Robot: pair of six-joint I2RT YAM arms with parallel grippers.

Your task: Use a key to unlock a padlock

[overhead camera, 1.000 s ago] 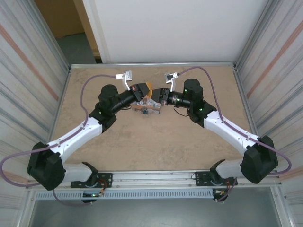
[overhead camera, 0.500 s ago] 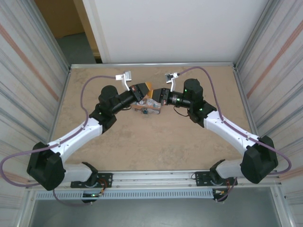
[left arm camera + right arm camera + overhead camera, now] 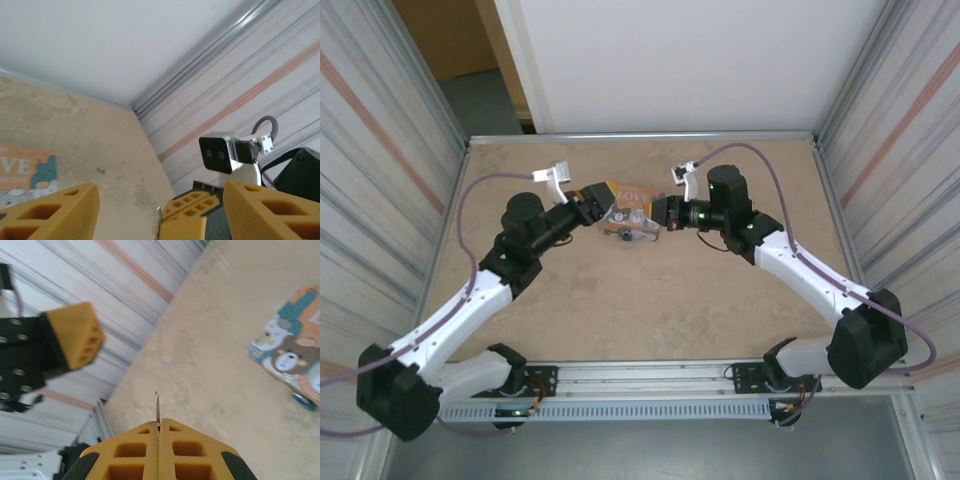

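Padlock [image 3: 303, 401] beside box [image 3: 290, 352]; right jaws pinch key [image 3: 157, 412]; left jaws apart.

Cartoon box [image 3: 628, 195] — on beige table [image 3: 640, 310]

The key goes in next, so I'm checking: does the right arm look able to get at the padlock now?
Probably yes: the right gripper, shut on the key, sits close to the box, and the padlock at the box's edge looks uncovered, with bare table between.
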